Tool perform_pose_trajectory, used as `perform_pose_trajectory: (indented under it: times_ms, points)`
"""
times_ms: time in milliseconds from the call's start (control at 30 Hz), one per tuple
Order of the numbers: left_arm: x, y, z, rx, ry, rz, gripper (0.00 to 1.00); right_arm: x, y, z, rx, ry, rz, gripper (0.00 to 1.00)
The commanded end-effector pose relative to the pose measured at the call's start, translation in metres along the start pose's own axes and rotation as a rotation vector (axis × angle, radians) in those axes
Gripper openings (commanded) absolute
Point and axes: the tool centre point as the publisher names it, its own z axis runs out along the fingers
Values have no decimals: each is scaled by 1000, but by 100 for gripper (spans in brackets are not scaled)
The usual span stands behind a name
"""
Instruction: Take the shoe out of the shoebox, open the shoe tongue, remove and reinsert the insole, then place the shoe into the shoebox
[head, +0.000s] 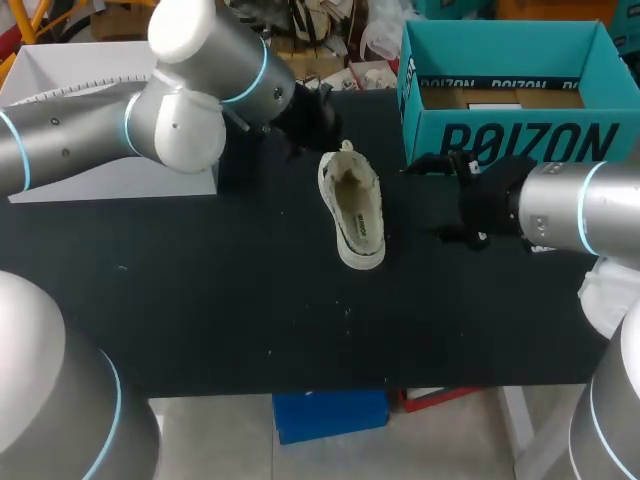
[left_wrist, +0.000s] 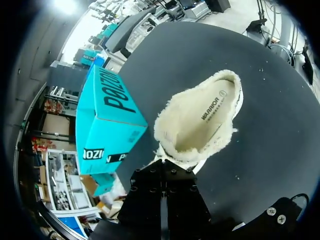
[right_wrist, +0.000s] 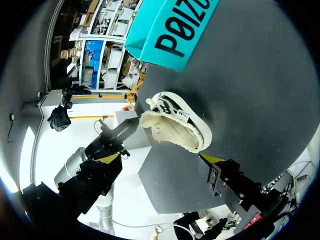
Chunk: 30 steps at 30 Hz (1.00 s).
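The shoe (head: 352, 208) is out of the shoebox (head: 500, 140) and rests sole down on the dark surface (head: 200, 300), with the box off its laced end, toward my right arm's side. Its long axis runs from that far, laced end back toward the robot, slightly slanted. The fleecy mouth faces up and the insole (left_wrist: 197, 127) is still seated inside.

The left gripper (head: 312, 118) sits just off the shoe's laced end, in line with the long axis, so the shoe stretches straight away from it. Of the two it looks nearer the shoe. It is clenched, but I cannot tell whether it touches the lining.

The right gripper (head: 433, 200) stands beside the shoe's long flank, a little apart, facing it broadside. Its fingers (head: 425, 165) are spread wide with nothing between them.

I judge that the insole step turns on this layout. One arm could steady the laced end while the other reaches across the short axis into the mouth.
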Motion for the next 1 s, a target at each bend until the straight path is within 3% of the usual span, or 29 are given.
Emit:
perform_pose_trajectory:
  times_ms: [33,367,533,700,1000]
  points:
    - [-2,-8,24,37,9,9,0,-6,-6,-3,-332,10,123,100]
    - [22,-41,21,114,50,73,0,-6,-6,-3,-332,10,123,100]
    - [47,-49,32,143,100,63,0,-6,-6,-3,-332,10,123,100]
    - [53,-43,23,135,107,57,0,-6,-6,-3,-332,10,123,100]
    - [53,-25,-15,96,170,120,0,-6,-6,-3,-332,10,123,100]
